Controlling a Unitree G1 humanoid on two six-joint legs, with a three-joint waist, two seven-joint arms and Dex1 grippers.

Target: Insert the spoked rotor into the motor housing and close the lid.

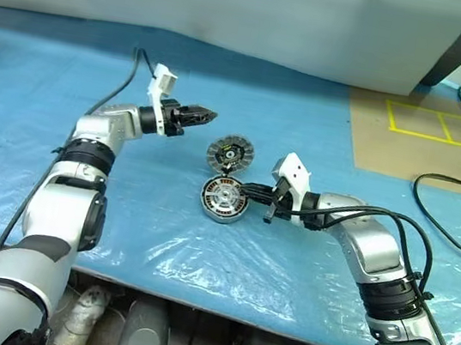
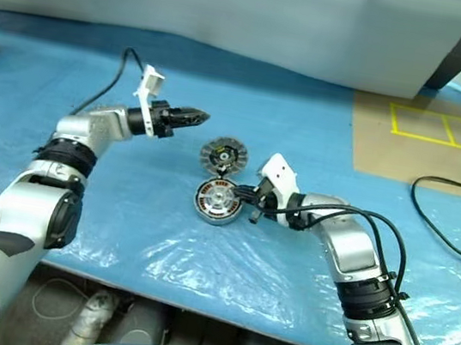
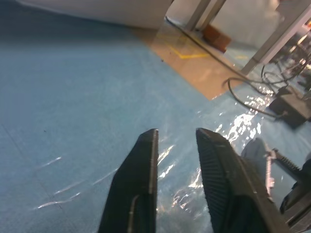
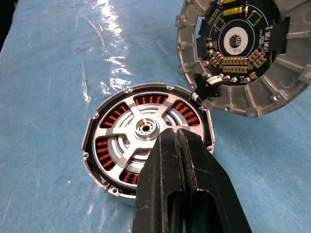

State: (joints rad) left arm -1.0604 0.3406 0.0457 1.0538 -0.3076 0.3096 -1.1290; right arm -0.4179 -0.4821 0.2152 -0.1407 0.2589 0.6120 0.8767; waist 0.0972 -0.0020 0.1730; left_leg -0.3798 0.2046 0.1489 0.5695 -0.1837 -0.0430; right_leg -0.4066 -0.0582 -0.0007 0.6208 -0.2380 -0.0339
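The motor housing (image 4: pixel 92 145), a round disc with a copper winding ring, lies flat on the blue table. The spoked rotor (image 4: pixel 116 130) sits inside it, silver spokes and hub facing up. My right gripper (image 4: pixel 176 132) is shut with nothing held, and its tips are over the rotor's near spoke. The lid (image 4: pixel 243 53) rests just behind the housing with its black circuit face up and its rim beside the housing's rim. My left gripper (image 1: pixel 208 117) hovers left of the lid (image 1: pixel 230 152), pointing right, past it. A narrow gap shows between its fingers (image 3: pixel 141 170), with nothing in it.
Crinkled clear plastic covers the blue table (image 1: pixel 199 263), whose front edge is close to me. A brown patch with yellow tape marks (image 1: pixel 433 125) lies at the back right. Black cables (image 1: pixel 445 218) trail along the right side. A white panel (image 1: pixel 237 9) stands behind.
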